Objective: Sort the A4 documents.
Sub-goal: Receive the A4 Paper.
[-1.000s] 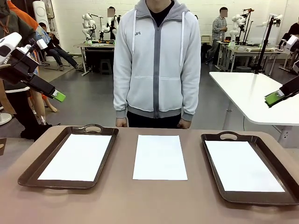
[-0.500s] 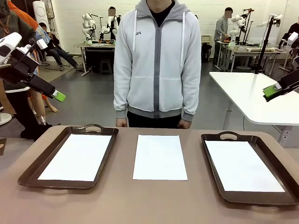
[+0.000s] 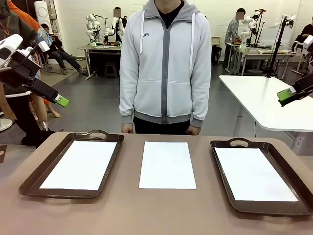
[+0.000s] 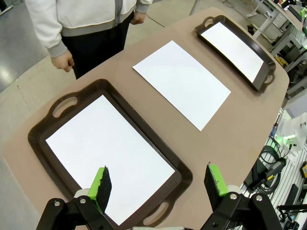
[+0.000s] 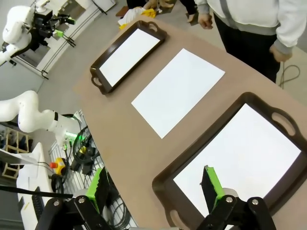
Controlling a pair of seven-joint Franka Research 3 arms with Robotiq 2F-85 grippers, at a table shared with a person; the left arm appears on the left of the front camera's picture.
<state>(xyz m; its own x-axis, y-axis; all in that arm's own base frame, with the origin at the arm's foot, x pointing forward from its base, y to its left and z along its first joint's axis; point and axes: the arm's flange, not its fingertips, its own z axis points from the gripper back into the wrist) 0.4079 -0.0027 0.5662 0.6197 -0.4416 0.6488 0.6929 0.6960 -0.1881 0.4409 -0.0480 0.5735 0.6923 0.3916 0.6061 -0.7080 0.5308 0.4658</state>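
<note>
**Ann:** Where was the paper?

**Ben:** The middle sheet (image 3: 167, 165) lay flat on the bare desk (image 3: 146, 210), halfway between its left and right edges. Another sheet (image 3: 80, 165) lay in the left tray (image 3: 46, 166). A third sheet (image 3: 254, 174) lay in the right tray (image 3: 285, 166).

**Ann:** And the claws?

**Ben:** The left claw (image 4: 157, 178) was wide open and held nothing. It hung high over the left tray. The right claw (image 5: 154, 184) was wide open and empty too, high over the right tray.

**Ann:** How should the middle sheet be picked up?

**Ben:** I think it would be tricky. The paper was thin and flat, so there was nothing to pinch. A claw should come down softly at one short edge. It should press with one pad, curl that edge up, and only then close. It should go slowly, so the paper did not crease.

**Ann:** What had changed since a second before?

**Ben:** The right claw had moved a little sideways. The left claw, the sheets and the person (image 3: 165, 68) had stayed put.
</note>
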